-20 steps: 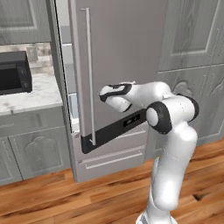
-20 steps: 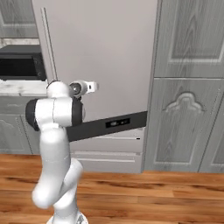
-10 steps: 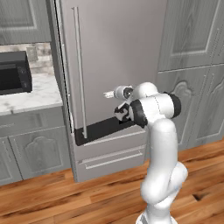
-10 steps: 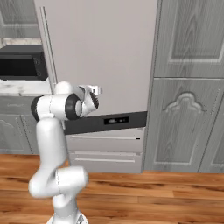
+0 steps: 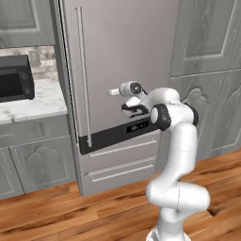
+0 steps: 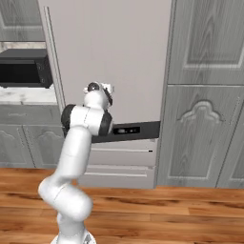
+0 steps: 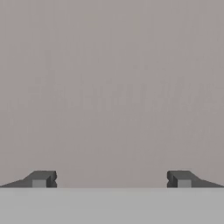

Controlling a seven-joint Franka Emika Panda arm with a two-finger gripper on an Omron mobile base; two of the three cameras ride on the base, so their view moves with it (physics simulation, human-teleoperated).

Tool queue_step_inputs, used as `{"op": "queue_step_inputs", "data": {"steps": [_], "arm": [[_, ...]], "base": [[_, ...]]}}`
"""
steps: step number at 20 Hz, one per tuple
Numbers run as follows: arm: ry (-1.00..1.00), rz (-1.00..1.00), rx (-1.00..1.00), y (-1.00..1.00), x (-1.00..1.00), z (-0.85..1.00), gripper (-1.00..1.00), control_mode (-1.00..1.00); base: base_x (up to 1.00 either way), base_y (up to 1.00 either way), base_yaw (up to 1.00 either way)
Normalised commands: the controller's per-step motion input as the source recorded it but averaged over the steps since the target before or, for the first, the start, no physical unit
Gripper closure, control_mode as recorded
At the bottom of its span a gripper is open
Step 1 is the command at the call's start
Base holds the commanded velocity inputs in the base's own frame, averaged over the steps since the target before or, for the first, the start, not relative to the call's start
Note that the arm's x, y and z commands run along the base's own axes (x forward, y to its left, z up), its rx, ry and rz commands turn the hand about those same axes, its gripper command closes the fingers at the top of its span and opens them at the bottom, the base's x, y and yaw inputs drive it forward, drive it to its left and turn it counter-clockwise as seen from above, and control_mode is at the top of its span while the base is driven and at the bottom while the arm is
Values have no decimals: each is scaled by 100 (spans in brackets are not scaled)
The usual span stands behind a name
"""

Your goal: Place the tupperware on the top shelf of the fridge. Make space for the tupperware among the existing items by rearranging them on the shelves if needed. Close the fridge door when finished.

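Note:
The fridge door stands all but flush with the fridge; a thin dark gap runs along its left edge beside the vertical bar handle. My gripper is open and points at the door's flat front, just above the black display band. In the hand view the fingertips stand wide apart with nothing between them, close to the bare grey door panel. The tupperware, the top shelf and the existing items are hidden behind the door.
A black microwave sits on the marble counter left of the fridge. Tall grey wood-grain cabinets stand to the right. Two fridge drawers lie below the band, over a wood floor.
The fridge door has swung further shut, and the gap at its left edge has narrowed. My hand followed the door's front inward, and the elbow folded up to the right.

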Motion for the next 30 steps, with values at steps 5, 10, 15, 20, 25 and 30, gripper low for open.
{"op": "queue_step_inputs", "data": {"steps": [5, 10, 15, 20, 25, 30], "arm": [[0, -5, -8, 92, 87, -52, -100, -100], [1, -7, -13, 100, 100, -73, -100, -100], [7, -9, -19, 100, 100, -95, -100, -100], [22, -14, -23, 95, 26, -100, -100, -100], [54, -11, -18, 56, -83, -57, -100, -100], [64, -5, -18, 45, -93, -47, -100, -100]], "base": [[0, 0, 0], [0, 0, 0], [0, 0, 0], [0, 0, 0], [0, 0, 0], [0, 0, 0]]}}
